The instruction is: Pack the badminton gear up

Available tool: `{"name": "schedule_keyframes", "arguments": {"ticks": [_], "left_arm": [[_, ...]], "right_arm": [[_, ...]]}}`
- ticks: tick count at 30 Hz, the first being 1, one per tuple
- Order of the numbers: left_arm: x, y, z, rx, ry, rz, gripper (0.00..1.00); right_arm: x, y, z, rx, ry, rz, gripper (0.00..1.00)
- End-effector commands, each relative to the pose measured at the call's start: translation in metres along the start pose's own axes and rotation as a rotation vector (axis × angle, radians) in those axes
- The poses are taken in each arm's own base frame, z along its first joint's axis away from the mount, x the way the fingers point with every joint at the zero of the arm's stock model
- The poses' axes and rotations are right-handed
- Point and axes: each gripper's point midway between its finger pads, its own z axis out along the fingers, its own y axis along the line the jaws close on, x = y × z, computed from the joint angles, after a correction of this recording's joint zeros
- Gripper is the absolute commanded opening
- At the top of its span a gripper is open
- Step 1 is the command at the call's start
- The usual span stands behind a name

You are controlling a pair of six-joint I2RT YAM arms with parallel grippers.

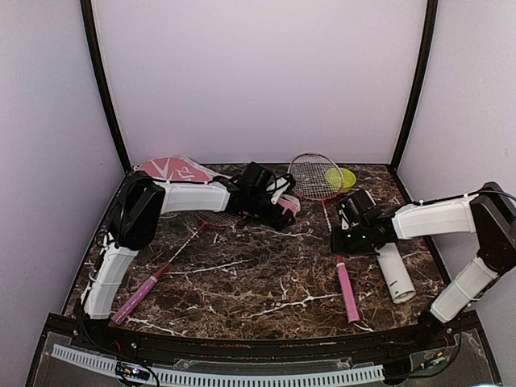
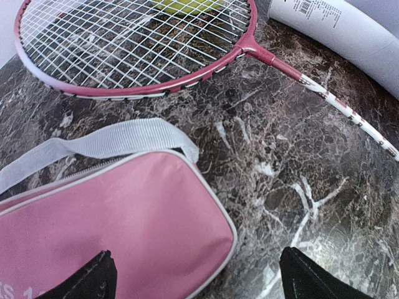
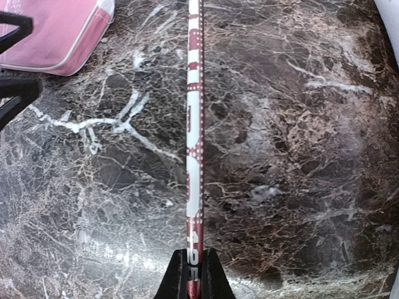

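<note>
Your left gripper (image 2: 196,265) has its fingers (image 2: 93,280) spread wide, holding nothing. The rounded end of the long pink racket cover (image 2: 118,218) lies between and just ahead of them, on a dark marble-patterned tabletop (image 1: 266,282) veined with white. I cannot tell whether the fingers touch the cover.

Your right gripper (image 3: 194,256) is clamped on the thin shaft of a racket (image 3: 194,124), which runs straight ahead from the fingertips, held up off the marble. Its head is just past the left fingers, with a lime-green bowl (image 1: 342,177) showing through the strings. The tall white tube (image 1: 395,270) lies beside the right fingers. A second racket (image 1: 141,292) sits under your left arm. Pale lilac walls (image 1: 258,72) and black corner posts (image 1: 105,89) enclose the table.
</note>
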Motion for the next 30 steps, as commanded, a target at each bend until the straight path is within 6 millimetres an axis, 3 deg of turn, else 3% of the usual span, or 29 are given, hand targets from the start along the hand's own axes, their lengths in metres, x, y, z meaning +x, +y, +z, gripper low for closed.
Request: {"name": "schedule_keyframes", "arguments": {"ticks": [1,6,10,15,20,23,26,30], "left_arm": [[-0.011,-0.003,0.010,-0.019,-0.008,0.080,0.93],[0.002,0.008,0.027,-0.065,0.046,0.107,0.88],[0.010,0.013,0.032,-0.093,0.075,0.125,0.60],[0.002,0.007,0.021,-0.094,0.058,0.176,0.23],[-0.025,-0.009,-0.018,-0.051,-0.027,0.247,0.01],[-0.035,-0.020,-0.048,-0.011,-0.060,0.297,0.00],[-0.028,-0.048,-0.082,0.098,-0.068,0.367,0.00],[0.023,-0.091,-0.118,0.202,0.017,0.459,0.00]], "right_arm": [[-0.015,0.017,-0.007,-0.075,-0.027,0.009,0.00],[-0.021,0.023,-0.015,-0.102,-0.042,0.028,0.00],[-0.029,0.025,-0.024,-0.105,-0.064,0.029,0.00],[-0.043,0.029,-0.037,-0.103,-0.097,0.013,0.00],[-0.055,0.031,-0.048,-0.088,-0.119,-0.010,0.00],[-0.062,0.035,-0.055,-0.099,-0.131,-0.026,0.00],[-0.064,0.040,-0.060,-0.112,-0.122,-0.067,0.00],[-0.063,0.047,-0.067,-0.143,-0.102,-0.123,0.00]]}}
